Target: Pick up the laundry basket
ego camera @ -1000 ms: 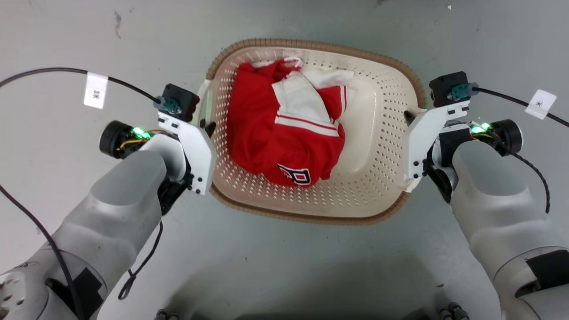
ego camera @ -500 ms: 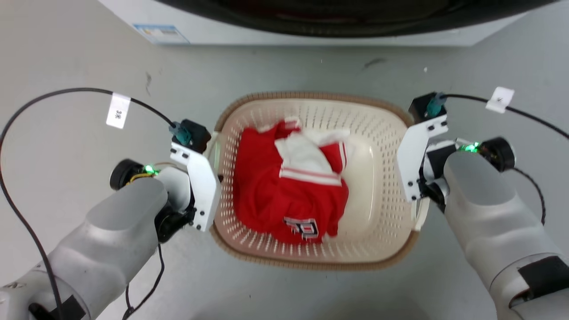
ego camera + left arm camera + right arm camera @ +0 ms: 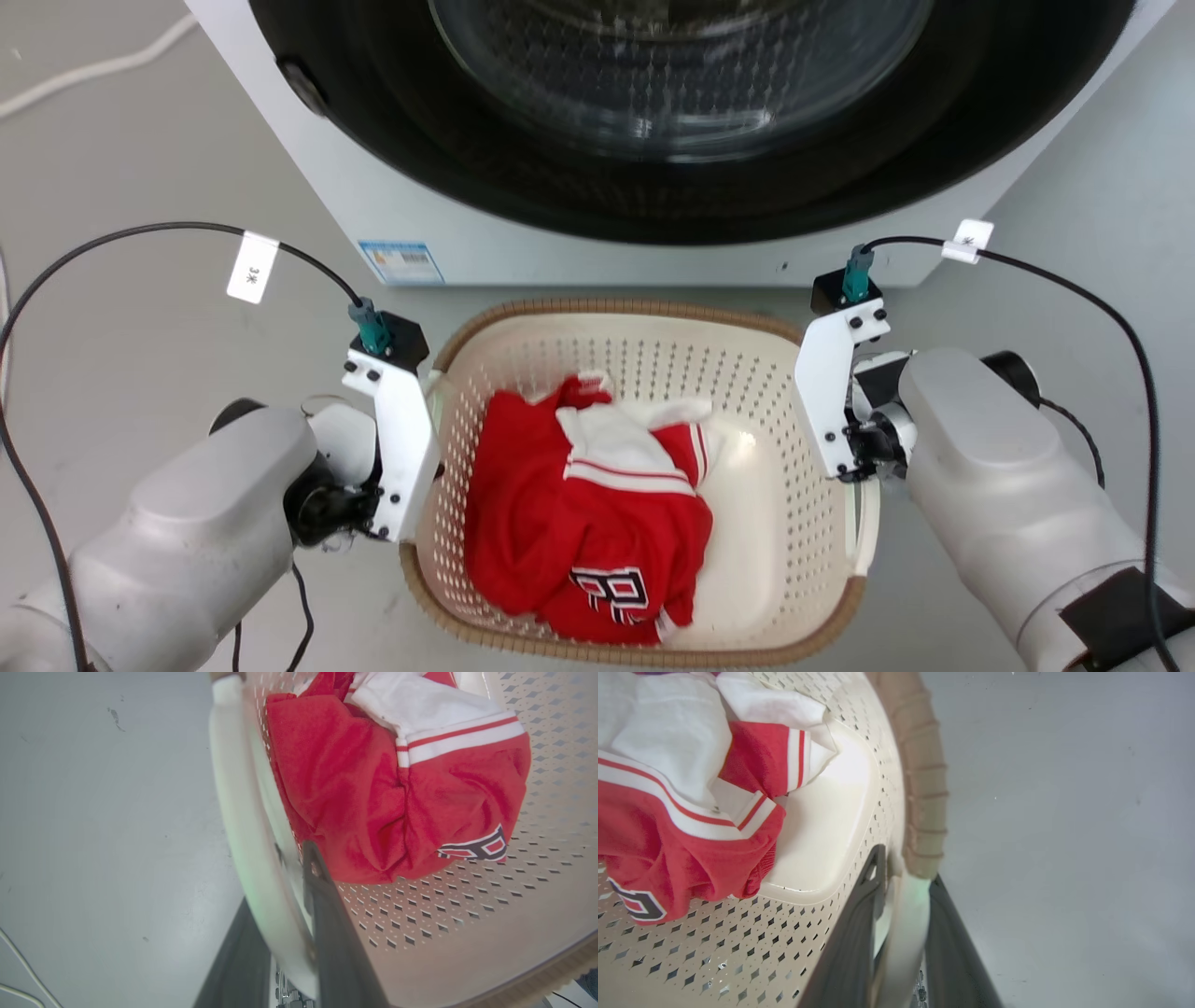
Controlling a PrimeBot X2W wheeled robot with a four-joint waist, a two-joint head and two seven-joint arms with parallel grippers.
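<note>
The laundry basket [image 3: 607,306] is right between both arms, just near of the washer [image 3: 373,205]. The left gripper [image 3: 285,877] is pinched tight on its left handle [image 3: 233,788], and the right gripper [image 3: 905,867] is pinched on the right handle [image 3: 901,933]. Red jersey [image 3: 560,523] inside.

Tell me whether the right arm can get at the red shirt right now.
Probably not: the right pincer is shut on the basket's right handle. The red shirt lies uncovered inside, but reaching it means letting go.
</note>
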